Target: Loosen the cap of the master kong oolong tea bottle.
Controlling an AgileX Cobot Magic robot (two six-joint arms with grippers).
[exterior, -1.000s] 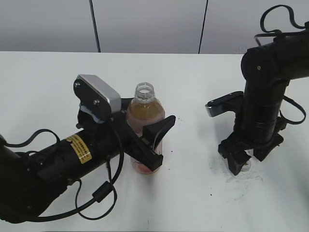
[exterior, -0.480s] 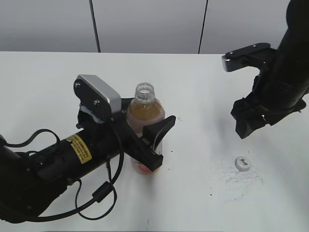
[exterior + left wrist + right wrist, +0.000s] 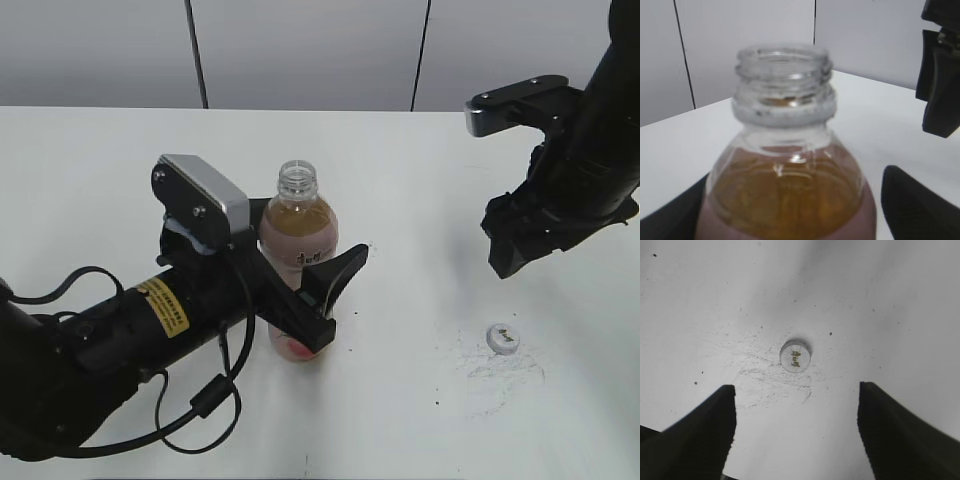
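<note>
The master kong oolong tea bottle (image 3: 298, 250) stands upright on the white table, amber tea inside, its threaded neck (image 3: 783, 75) bare and open. My left gripper (image 3: 312, 232) stands round the bottle's body with jaws open. Its near finger (image 3: 340, 272) is a little clear of the label, and in the left wrist view a white gap shows between the right finger (image 3: 920, 210) and the bottle. The cap (image 3: 503, 339) lies flat on the table at the right, dark mark up. My right gripper (image 3: 503, 262) hangs open above and behind it. The cap (image 3: 795, 355) lies ahead of the right gripper (image 3: 796, 388), untouched.
Grey scuff marks (image 3: 500, 372) surround the cap on the table. The left arm and its looping cable (image 3: 205, 400) fill the lower left. The table's far edge (image 3: 400, 110) meets a panelled wall.
The right gripper rose from the table and left the cap lying there. The left jaws widened, the near finger came off the bottle, and the bottle now stands straighter.
</note>
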